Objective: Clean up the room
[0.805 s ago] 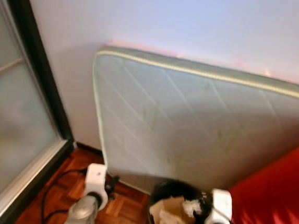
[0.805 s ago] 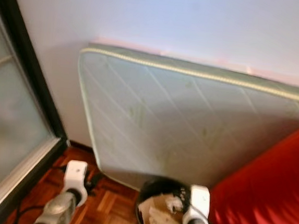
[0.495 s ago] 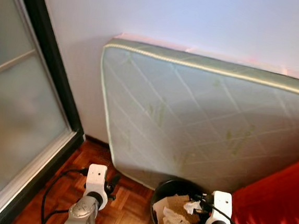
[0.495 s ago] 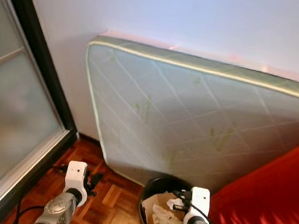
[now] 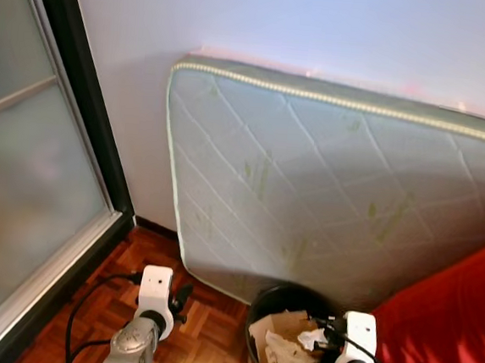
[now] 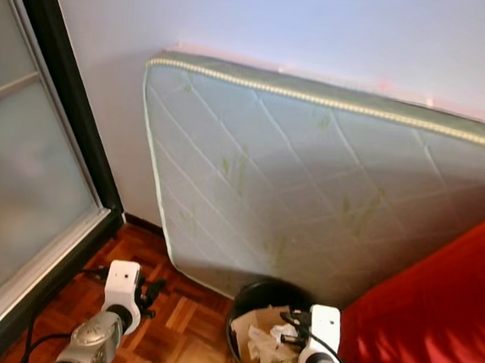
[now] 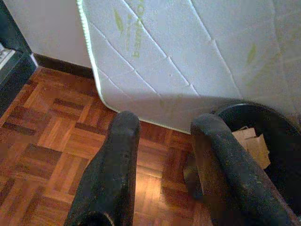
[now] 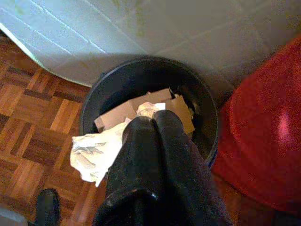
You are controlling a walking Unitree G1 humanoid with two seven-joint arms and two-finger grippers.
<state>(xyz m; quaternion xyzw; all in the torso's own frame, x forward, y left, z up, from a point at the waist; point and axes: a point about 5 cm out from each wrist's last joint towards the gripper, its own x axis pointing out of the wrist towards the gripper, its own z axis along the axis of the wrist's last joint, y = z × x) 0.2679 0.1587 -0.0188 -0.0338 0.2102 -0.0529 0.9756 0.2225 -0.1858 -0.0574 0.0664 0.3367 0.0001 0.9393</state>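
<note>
A black round bin (image 5: 293, 303) stands on the parquet at the foot of the mattress, holding cardboard pieces (image 8: 175, 107) and crumpled paper. My right gripper (image 8: 153, 120) hovers above the bin's opening, shut on a crumpled white paper (image 8: 91, 153) that bulges out beside the fingers, over the bin's rim. In the eye views the paper (image 5: 310, 333) sits just ahead of the right wrist. My left gripper (image 7: 167, 123) hangs open over the wooden floor beside the bin (image 7: 263, 127), with nothing between its fingers.
A pale quilted mattress (image 5: 327, 189) leans on the white wall behind the bin. Red upholstery (image 5: 454, 336) crowds the bin on the right. A frosted sliding door with a black frame (image 5: 20, 196) stands at the left. A black cable (image 5: 87, 304) loops from my left wrist above the parquet.
The whole picture has shifted a little and sharpened, so the camera moved. Both arms hold the same pose, and the paper stays in the right gripper.
</note>
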